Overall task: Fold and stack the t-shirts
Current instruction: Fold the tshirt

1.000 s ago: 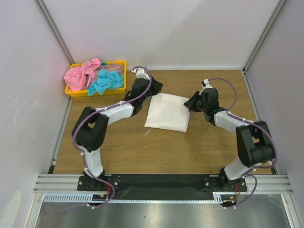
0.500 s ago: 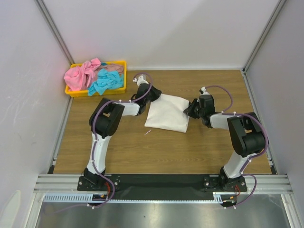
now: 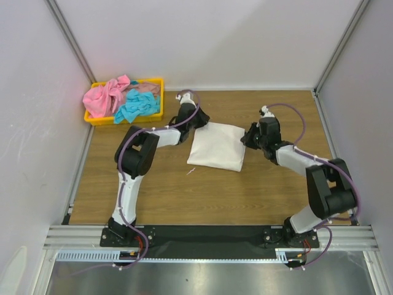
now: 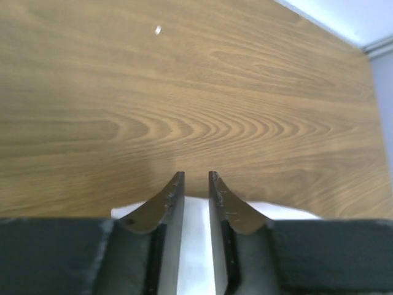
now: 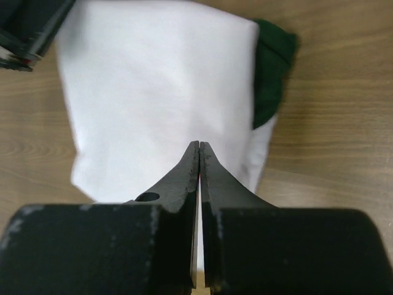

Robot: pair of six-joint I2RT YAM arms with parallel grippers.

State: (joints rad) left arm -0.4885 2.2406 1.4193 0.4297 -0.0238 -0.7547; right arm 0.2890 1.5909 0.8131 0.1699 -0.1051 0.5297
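Wood-grain table [image 3: 245, 190] between plain, perhaps white-panelled walls [image 3: 215, 43]

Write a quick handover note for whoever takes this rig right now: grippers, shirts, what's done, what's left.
Left gripper: jaws narrowly apart at the far-left corner of the white shirt; unclear whether cloth is pinched.
Right gripper: shut, nothing visibly held, at that shirt's right edge.
Done: white shirt folded, flat on the table.
Left: pink shirt and turquoise shirt lie crumpled in the yellow tray; fold and stack them.

- We see a robot lab cell: white panels [image 3: 209, 43] in aluminium framing [image 3: 66, 37] wall the table [image 3: 245, 190].
- Cabled robot arms [image 3: 132, 157] bolted to a near metal rail [image 3: 80, 236].
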